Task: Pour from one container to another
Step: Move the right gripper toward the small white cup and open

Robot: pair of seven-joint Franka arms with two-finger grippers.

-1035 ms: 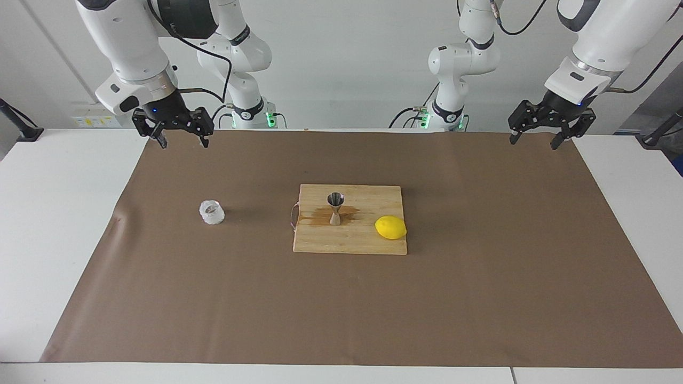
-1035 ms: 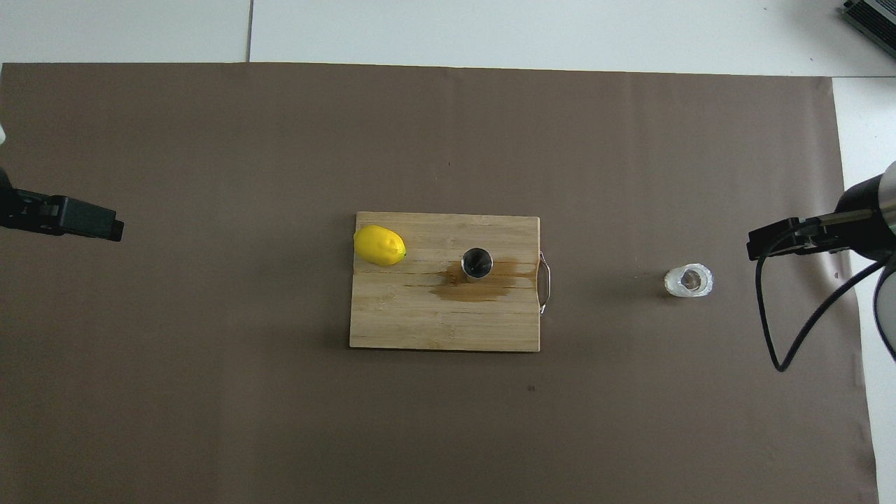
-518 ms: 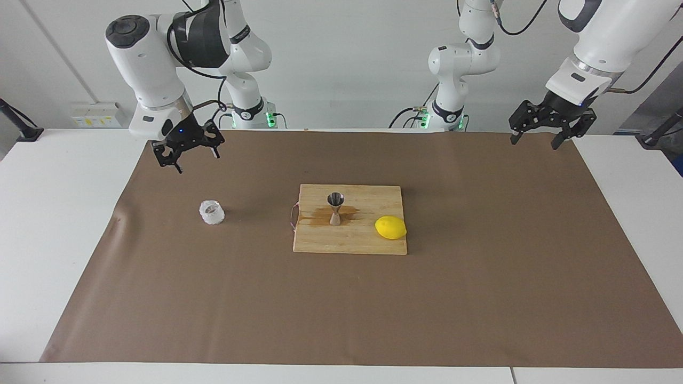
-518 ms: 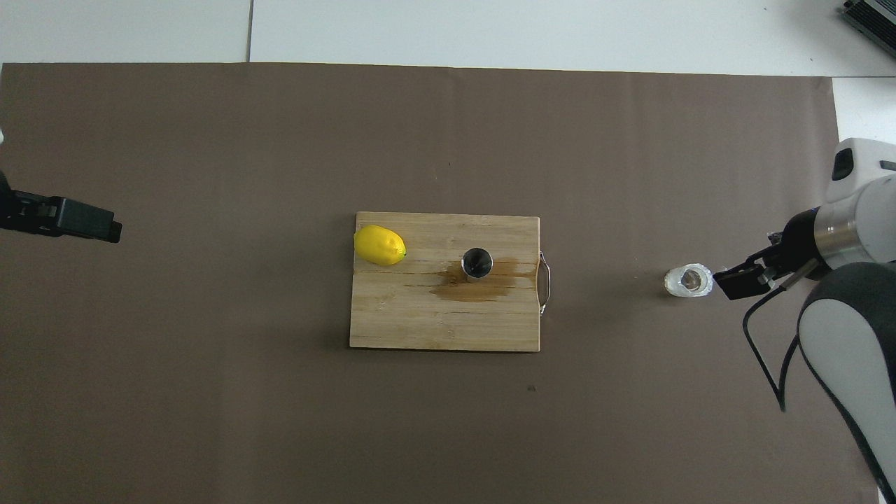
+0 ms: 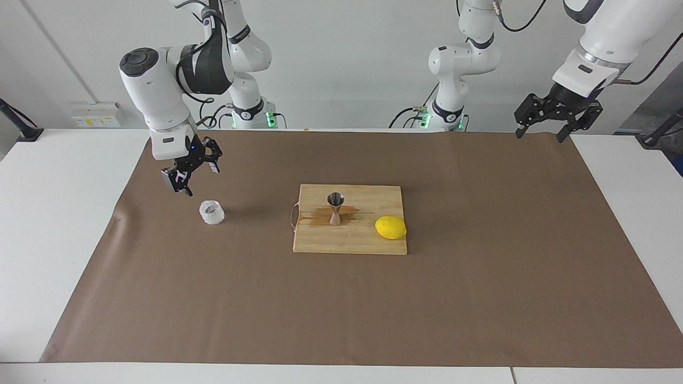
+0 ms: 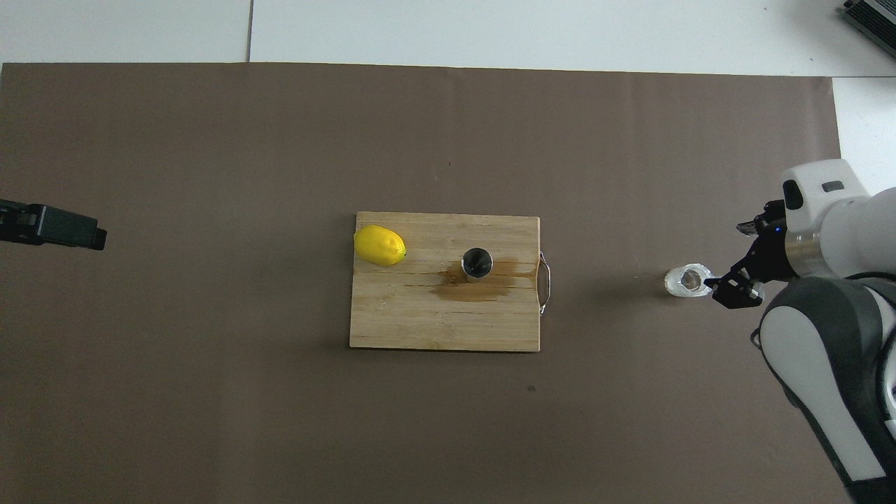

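Note:
The clear faceted glass tumbler (image 5: 212, 212) stands upright on the brown mat toward the right arm's end of the table; it also shows in the overhead view (image 6: 689, 280). The steel hourglass jigger (image 5: 335, 208) stands upright on the wooden cutting board (image 5: 352, 242), its dark mouth up (image 6: 477, 262). My right gripper (image 5: 193, 173) hangs open in the air just beside and above the tumbler, not touching it (image 6: 736, 260). My left gripper (image 5: 557, 125) is open and empty, raised over the mat's side edge at the left arm's end, where it waits (image 6: 91, 236).
A yellow lemon (image 5: 390, 228) lies on the board beside the jigger, toward the left arm's end. A brown wet stain (image 6: 476, 288) spreads on the board around the jigger's foot. The board has a metal handle (image 6: 544, 283) on the edge facing the tumbler.
My right gripper has come down and turned, moving almost straight down to just beside the tumbler. The left gripper has drifted slightly. Tumbler, jigger and lemon have not moved.

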